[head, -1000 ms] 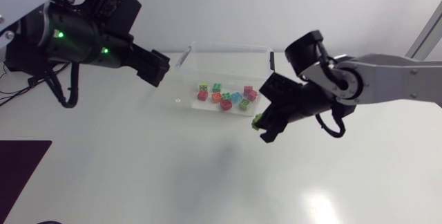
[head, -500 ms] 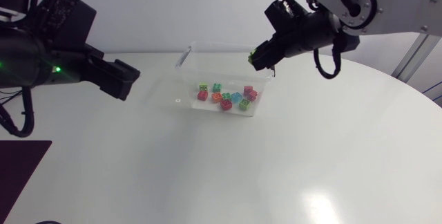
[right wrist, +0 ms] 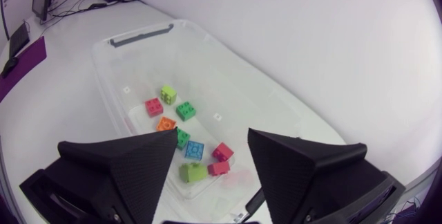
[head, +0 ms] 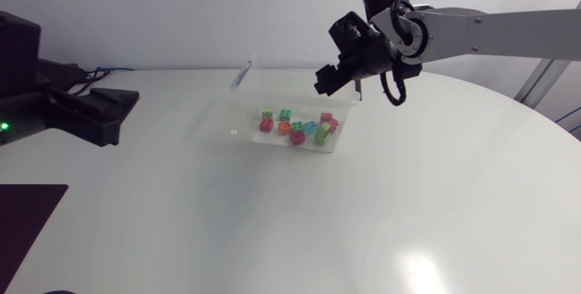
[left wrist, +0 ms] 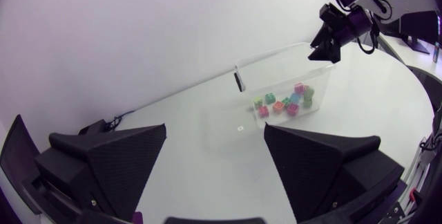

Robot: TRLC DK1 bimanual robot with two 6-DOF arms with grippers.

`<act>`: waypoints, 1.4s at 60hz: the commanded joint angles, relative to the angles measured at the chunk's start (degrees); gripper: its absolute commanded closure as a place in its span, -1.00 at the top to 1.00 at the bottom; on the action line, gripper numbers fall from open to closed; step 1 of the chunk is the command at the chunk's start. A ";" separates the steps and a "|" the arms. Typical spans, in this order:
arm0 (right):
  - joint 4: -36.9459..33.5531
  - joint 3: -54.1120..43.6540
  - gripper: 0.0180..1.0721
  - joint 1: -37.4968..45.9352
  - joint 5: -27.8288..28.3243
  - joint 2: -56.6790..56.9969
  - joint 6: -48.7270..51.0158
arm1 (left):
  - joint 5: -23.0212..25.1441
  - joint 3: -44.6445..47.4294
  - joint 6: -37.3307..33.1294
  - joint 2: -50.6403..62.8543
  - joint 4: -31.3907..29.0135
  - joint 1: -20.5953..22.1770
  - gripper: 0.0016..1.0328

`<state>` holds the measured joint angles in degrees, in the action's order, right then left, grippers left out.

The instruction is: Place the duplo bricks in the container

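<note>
Right hand (head: 324,80), fingers apart and empty, stood over the container's (head: 290,62) corner. The lime-green duplo brick (right wrist: 193,172) it had carried a second earlier lay directly beneath it among the other bricks (head: 295,128). That delivery was judged complete.

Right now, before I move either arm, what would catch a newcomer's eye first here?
The cluster of bright duplo bricks stands out first, lying in the clear container at the far middle of the table. Next comes the right gripper, which hangs open and empty over the container's right end. The left gripper sits open well off to the left, away from the container.
</note>
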<state>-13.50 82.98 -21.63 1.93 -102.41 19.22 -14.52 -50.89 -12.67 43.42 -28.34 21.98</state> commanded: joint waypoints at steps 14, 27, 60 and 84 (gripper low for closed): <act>8.75 -16.18 0.91 1.24 -7.56 20.41 -2.70 | -1.03 3.87 -1.40 -7.82 1.36 -4.05 0.92; 10.77 -27.35 0.91 5.19 -9.93 35.17 -2.17 | -1.12 5.37 -3.51 -11.16 0.30 -5.37 0.92; 6.38 -48.35 0.91 15.83 -8.97 70.68 -0.85 | -1.03 11.96 -1.57 -22.33 3.73 -10.82 0.92; -0.04 -58.55 0.91 19.61 -9.58 91.34 -0.50 | -1.03 20.31 -0.34 -31.82 10.32 -13.54 0.92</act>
<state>-12.29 27.24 -2.79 -7.35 -14.70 18.22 -15.35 -33.43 -14.55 14.09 -19.79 8.99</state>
